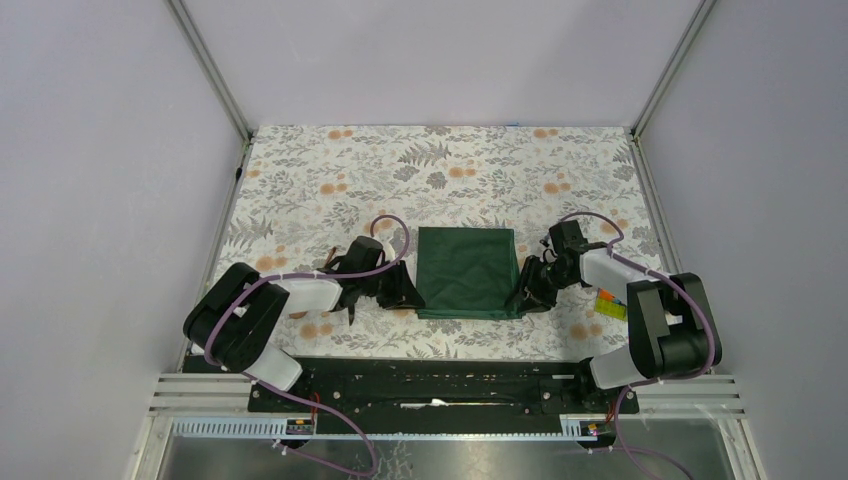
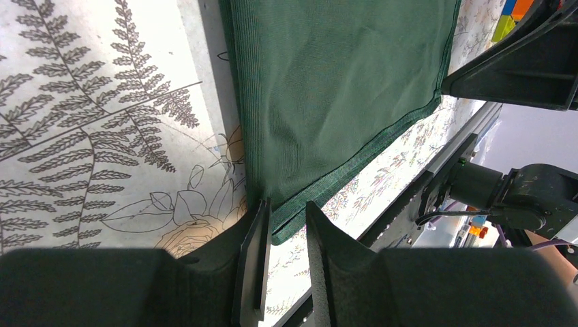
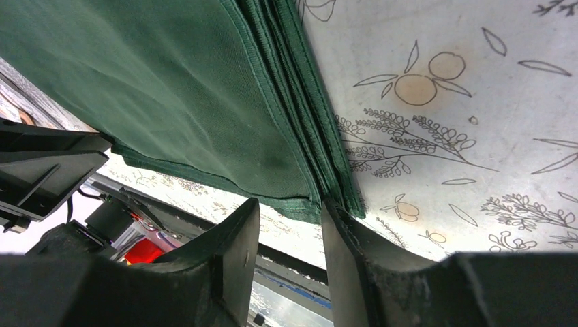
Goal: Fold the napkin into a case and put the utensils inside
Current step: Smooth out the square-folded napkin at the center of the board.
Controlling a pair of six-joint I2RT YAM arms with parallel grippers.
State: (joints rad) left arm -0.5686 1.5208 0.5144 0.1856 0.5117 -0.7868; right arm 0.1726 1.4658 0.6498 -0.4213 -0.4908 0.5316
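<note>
Napkin (image 1: 466,271): dark green, folded into a layered, near-square panel. It lies flat on the floral-covered bench (image 1: 300,200), a little toward 6 o'clock from bench centre, between the two arms. Its sides run square to the bench edges. It is only slightly wider from 9 to 3 o'clock than it is deep from 12 to 6, so the long axis is weak and runs 9 to 3. In the left wrist view the 9 o'clock side reads as a smooth fold and the 6 o'clock side carries a stitched hem. In the right wrist view the 3 o'clock side shows several stacked hemmed edges, so the layers open toward 3 o'clock. Left fingers (image 2: 252,266): at the napkin's 7 o'clock corner, pointing toward 3 o'clock. They are a narrow gap apart, and the corner of the cloth sits in the mouth of that gap. Cannot tell whether they pinch it or only straddle it. Right fingers (image 3: 235,259): at the 5 o'clock corner, pointing toward 9 o'clock. They are parted more widely, with bench pattern visible through the gap. The stacked edges lie against the tip of one finger and the cloth is flat and unbunched, so this reads as released. Toy blocks (image 1: 607,305): small and multicoloured, at about 4 o'clock from the napkin, beside the right arm and apart from the cloth.
</note>
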